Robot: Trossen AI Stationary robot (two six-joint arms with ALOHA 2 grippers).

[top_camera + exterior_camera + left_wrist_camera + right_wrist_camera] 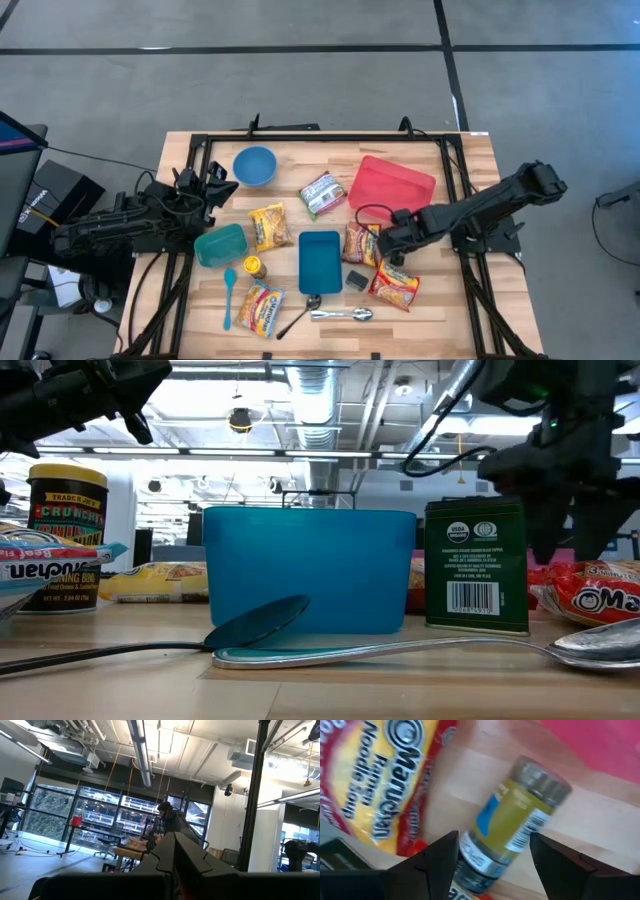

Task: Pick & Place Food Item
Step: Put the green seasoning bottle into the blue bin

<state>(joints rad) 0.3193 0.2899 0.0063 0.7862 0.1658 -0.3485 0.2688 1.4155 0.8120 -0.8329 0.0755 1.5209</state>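
While left hand (213, 184) shut at table edge, right hand (492, 862) open astride jar (512, 822).

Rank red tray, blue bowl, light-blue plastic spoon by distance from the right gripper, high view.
From the right gripper:
1. Red tray, just behind it, toward the table's far edge.
2. Blue bowl, far-left part of the table.
3. Light-blue plastic spoon, near-left edge, farthest.
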